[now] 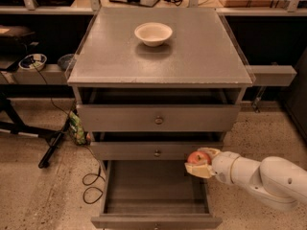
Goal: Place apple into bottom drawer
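A small red apple (198, 157) sits between the cream fingers of my gripper (200, 162), which is shut on it. The white arm reaches in from the lower right. The apple hangs just in front of the middle drawer's right end, above the right rear corner of the bottom drawer (156, 188). That bottom drawer is pulled far out, and its inside shows nothing in it. Its front panel runs along the picture's lower edge.
A cream bowl (153, 33) stands on the cabinet top (201, 56). The top drawer (158, 118) and middle drawer (144, 151) are slightly pulled out. A black cable (91, 186) and a stand leg (55, 145) lie on the floor at the left.
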Robot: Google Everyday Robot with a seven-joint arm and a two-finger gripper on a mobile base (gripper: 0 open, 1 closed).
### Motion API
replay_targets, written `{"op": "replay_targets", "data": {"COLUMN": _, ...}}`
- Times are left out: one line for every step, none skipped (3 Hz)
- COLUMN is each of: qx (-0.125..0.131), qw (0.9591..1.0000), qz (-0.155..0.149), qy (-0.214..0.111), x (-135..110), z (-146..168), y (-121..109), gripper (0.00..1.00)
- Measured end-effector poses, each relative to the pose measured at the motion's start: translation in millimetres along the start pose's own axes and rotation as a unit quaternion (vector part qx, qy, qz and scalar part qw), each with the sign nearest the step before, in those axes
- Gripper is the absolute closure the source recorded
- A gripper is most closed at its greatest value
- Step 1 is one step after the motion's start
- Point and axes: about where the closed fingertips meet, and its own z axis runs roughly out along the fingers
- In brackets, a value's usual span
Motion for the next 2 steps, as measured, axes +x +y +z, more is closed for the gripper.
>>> {"op": "replay_targets", "data": {"qx": -0.001, "qw": 0.9995, "qz": 0.03, "qy": 0.002, "x": 28.7, "z": 20.5, "y": 0.0, "gripper": 1.0}}
{"op": "replay_targets", "data": {"qx": -0.036, "qw": 0.9972, "qz": 0.064, "qy": -0.015, "x": 63.2, "z": 48.4, "y": 3.0, "gripper": 1.0}}
